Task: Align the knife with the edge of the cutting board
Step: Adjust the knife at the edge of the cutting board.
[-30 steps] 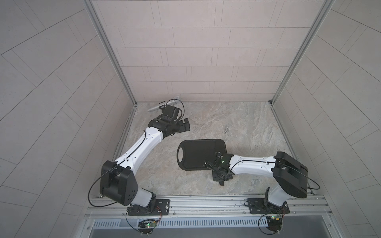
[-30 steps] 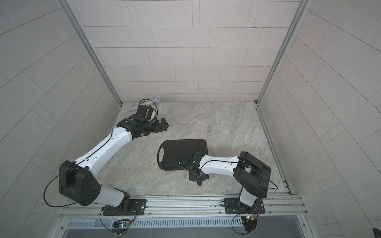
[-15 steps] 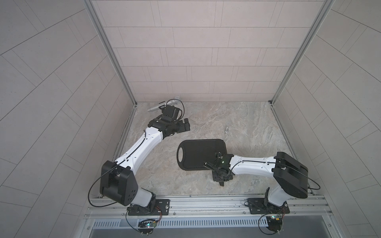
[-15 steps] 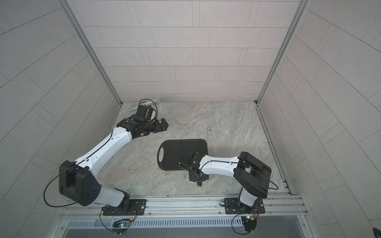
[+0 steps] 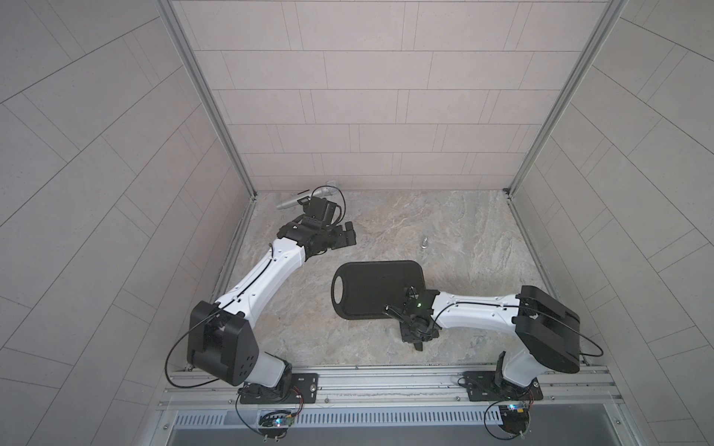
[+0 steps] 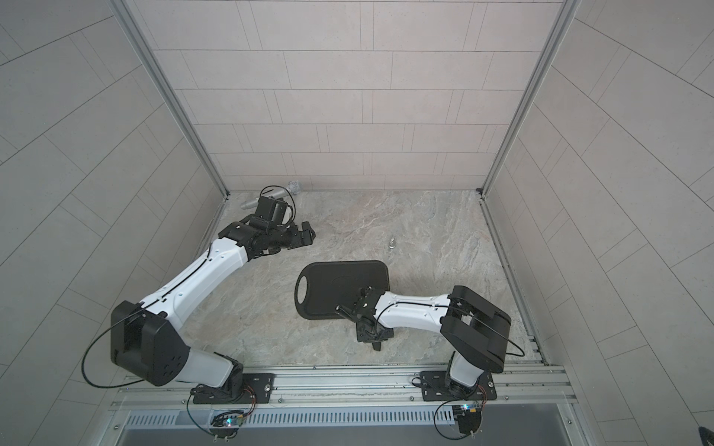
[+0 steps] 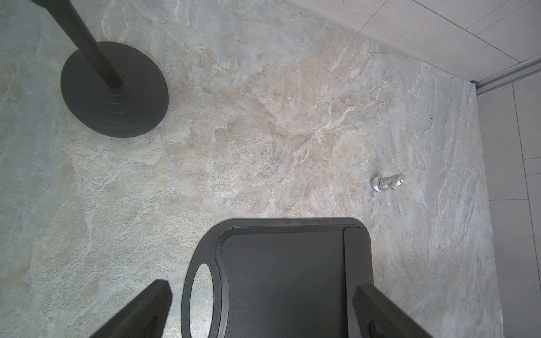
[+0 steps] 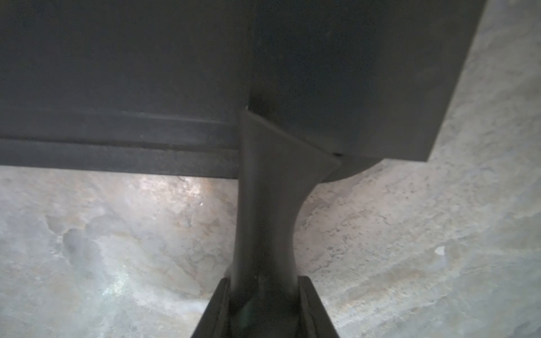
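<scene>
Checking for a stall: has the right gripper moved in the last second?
No. In a top view the right gripper stays at the same spot just off the cutting board's near edge, shut on the knife handle.

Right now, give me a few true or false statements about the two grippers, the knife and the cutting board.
1. The right gripper is shut on the knife by its handle. True.
2. The left gripper is open, apart from the cutting board. True.
3. The knife's blade sits at the board's handle hole. False: it sits at the opposite end.
4. The small silver figure is on the board. False: it is on the table, off the board.
</scene>
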Robot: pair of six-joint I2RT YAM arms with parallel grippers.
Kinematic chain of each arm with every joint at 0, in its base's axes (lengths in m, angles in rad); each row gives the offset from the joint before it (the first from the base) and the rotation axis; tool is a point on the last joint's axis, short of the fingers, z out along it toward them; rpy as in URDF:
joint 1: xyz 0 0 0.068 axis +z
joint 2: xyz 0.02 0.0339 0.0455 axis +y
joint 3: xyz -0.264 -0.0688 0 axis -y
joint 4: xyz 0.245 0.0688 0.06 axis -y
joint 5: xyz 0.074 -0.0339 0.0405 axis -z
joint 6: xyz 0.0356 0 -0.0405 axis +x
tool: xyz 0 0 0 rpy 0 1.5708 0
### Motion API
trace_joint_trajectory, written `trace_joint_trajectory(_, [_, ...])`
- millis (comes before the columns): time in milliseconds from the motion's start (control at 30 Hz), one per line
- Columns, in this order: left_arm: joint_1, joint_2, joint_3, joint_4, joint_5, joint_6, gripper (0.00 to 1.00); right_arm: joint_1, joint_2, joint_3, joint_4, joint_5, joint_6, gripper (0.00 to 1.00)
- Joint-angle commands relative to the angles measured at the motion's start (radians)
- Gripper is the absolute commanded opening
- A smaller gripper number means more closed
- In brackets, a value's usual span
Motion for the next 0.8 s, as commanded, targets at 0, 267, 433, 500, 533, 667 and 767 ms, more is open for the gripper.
trace_joint_trajectory(0, [0.002,0.01,0.021,-0.026,-0.008,0.006,1.0,-0.001,-0.019,0.004,-0.021,0.008,-0.032,0.2])
trace_joint_trajectory(267, [0.002,0.011,0.021,-0.025,-0.009,0.005,1.0,-0.018,-0.023,0.004,-0.023,0.012,-0.042,0.23])
trace_joint_trajectory(433, [0.002,0.011,0.021,-0.026,-0.009,0.006,1.0,-0.028,-0.019,0.01,-0.02,0.01,-0.046,0.23])
trace_joint_trajectory(500, [0.002,0.011,0.021,-0.027,-0.009,0.007,1.0,-0.031,-0.017,0.011,-0.015,0.009,-0.046,0.23])
trace_joint_trajectory(533, [0.001,0.011,0.021,-0.027,-0.01,0.007,1.0,-0.034,-0.016,0.012,-0.012,0.007,-0.045,0.23])
trace_joint_trajectory(667, [0.001,0.011,0.02,-0.027,-0.009,0.006,1.0,-0.038,-0.015,0.015,0.001,0.006,-0.039,0.23])
trace_joint_trajectory(767, [0.002,0.011,0.02,-0.027,-0.011,0.007,1.0,-0.039,-0.011,0.018,0.008,0.003,-0.034,0.23])
